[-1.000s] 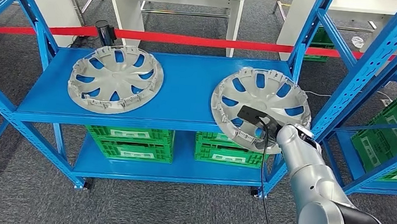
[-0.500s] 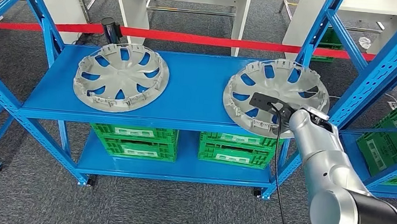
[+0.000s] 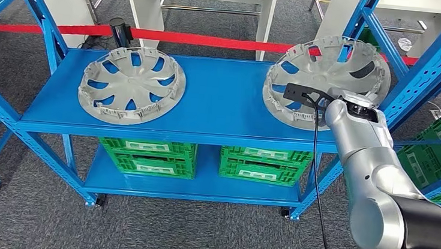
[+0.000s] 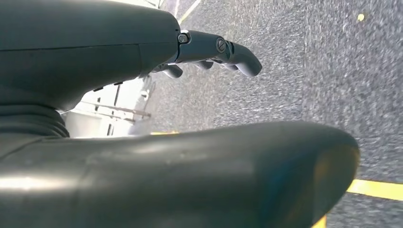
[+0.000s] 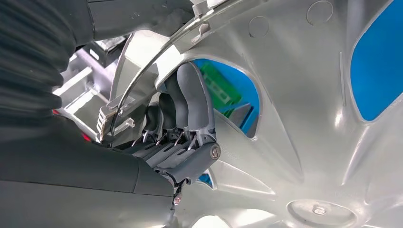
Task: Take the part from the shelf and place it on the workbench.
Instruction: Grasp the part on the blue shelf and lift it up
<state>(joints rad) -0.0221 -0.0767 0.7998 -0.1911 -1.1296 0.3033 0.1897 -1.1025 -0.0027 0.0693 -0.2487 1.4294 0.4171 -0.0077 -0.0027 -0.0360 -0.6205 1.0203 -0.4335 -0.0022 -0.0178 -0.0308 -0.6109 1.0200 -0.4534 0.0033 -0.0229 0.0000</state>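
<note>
From the head view, the blue metal shelf carries two grey plastic spoked wheel covers. The left wheel cover lies flat at about nine o'clock on the shelf board. The right wheel cover sits at about three o'clock, tilted with its far edge raised off the board and its near rim low by the shelf's front. The silver right arm comes up from five o'clock to that cover's near edge. Green plastic crates stand on the lower level, and a red barrier tape runs behind at twelve o'clock.

In the left wrist view, the left hand hangs over grey carpet, fingers loosely extended, grasping nothing.

In the right wrist view, the right hand has its dark fingers hooked through a spoke opening, gripping the cover's rim.
</note>
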